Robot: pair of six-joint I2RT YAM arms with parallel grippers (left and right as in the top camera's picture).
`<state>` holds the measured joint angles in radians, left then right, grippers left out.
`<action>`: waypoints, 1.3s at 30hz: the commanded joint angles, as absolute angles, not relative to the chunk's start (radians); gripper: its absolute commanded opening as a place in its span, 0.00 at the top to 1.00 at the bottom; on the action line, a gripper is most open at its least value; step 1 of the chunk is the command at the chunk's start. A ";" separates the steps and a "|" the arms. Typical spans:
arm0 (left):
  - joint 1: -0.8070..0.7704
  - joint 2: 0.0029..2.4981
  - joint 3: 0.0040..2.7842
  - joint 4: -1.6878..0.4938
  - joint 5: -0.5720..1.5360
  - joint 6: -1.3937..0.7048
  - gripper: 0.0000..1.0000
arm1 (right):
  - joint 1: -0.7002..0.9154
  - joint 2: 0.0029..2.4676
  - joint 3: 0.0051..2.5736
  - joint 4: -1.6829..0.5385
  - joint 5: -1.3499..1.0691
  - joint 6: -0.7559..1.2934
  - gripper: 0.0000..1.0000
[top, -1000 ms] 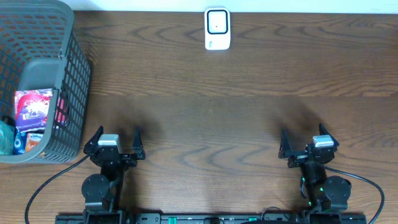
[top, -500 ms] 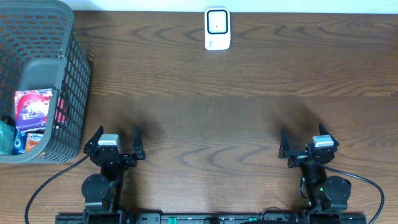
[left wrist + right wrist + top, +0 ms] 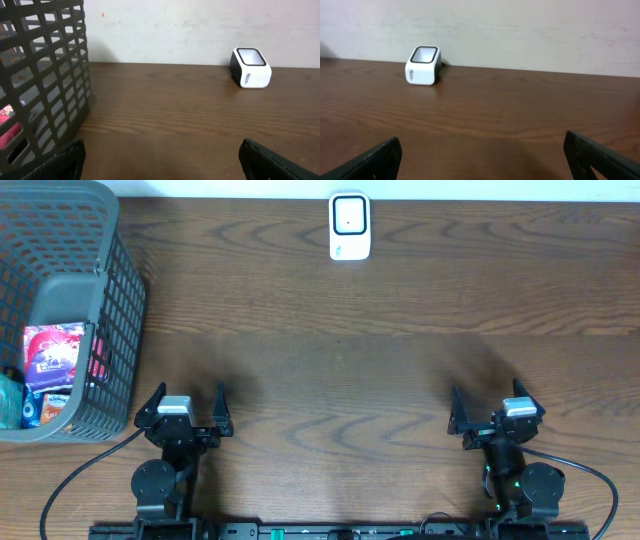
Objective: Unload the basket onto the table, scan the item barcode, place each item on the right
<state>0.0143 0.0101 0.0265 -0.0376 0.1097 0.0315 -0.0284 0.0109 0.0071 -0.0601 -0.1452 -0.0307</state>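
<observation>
The dark wooden table (image 3: 400, 360) fills the overhead view. At its far left stands a grey mesh basket (image 3: 118, 290), whose grid wall also rises at the left of the left wrist view (image 3: 45, 75).

At the near edge the left tool (image 3: 190, 396) and the right tool (image 3: 487, 395) sit well apart. Each has its jaws spread wide with nothing between them and only bare wood ahead.

A small white scanner (image 3: 349, 226) with a dark-rimmed pale window on top stands at the far edge near the middle, by the wall, well apart from both tools. It shows in both wrist views (image 3: 250, 67) (image 3: 423, 65).

The items lie inside the basket: a purple packet (image 3: 52, 348) on top, with a blue-and-white packet (image 3: 45, 408) nearer beneath it. No barcode can be made out.
</observation>
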 commanded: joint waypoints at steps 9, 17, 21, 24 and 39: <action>0.010 0.004 0.004 -0.062 0.131 0.048 0.02 | -0.025 0.005 0.006 -0.064 -0.151 -0.039 0.01; 0.009 0.004 0.004 -0.038 0.285 -0.099 0.02 | -0.025 0.005 0.006 -0.064 -0.151 -0.039 0.01; 0.009 0.004 0.004 0.012 0.464 -0.152 0.02 | -0.025 0.005 0.006 -0.064 -0.151 -0.039 0.01; 0.009 0.004 0.005 0.164 0.509 -0.200 0.02 | -0.025 0.005 0.006 -0.064 -0.151 -0.039 0.01; 0.011 0.283 0.482 0.052 0.546 -0.112 0.02 | -0.025 0.005 0.006 -0.064 -0.151 -0.039 0.01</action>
